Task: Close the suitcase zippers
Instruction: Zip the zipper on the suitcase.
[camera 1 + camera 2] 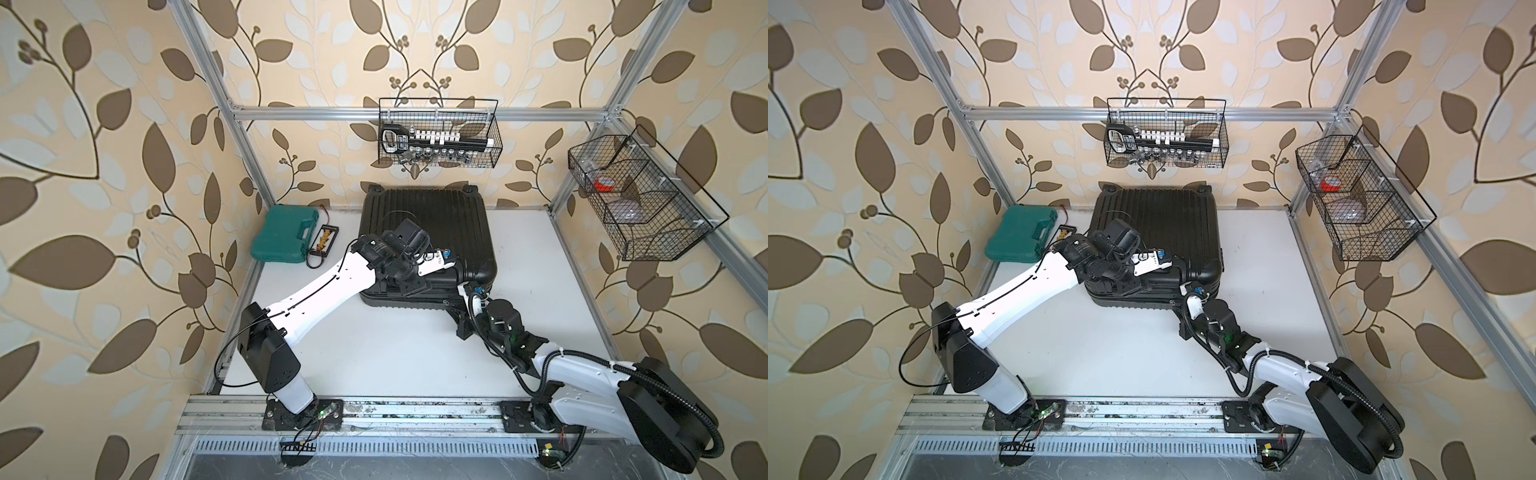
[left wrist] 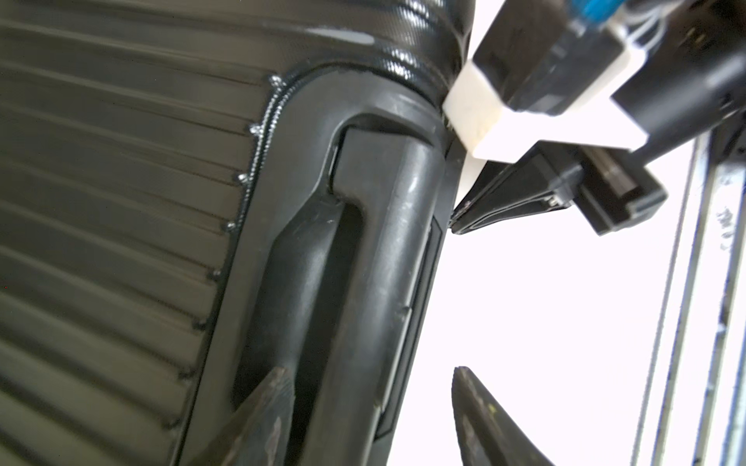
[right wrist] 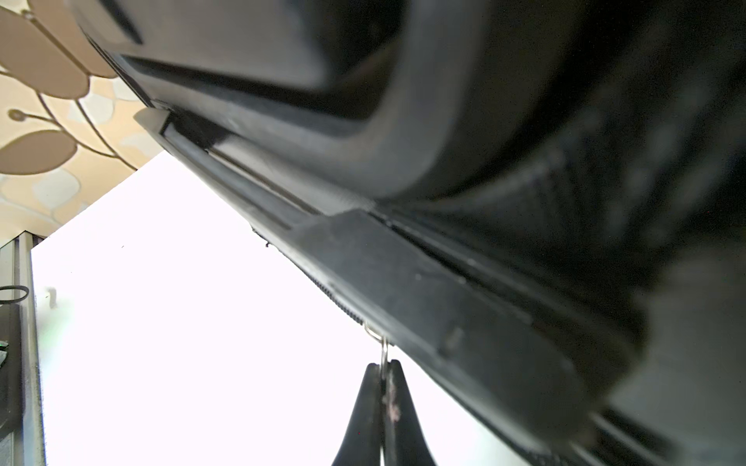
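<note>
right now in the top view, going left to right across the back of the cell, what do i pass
teal tool case → small connector board → suitcase → side wire basket

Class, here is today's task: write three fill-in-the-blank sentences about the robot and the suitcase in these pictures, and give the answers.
The right gripper is ____ on the zipper pull.
The left gripper is ____, with its fingers on either side of the suitcase handle.
The suitcase lies on a ____ table.
Missing words: shut; open; white.
</note>
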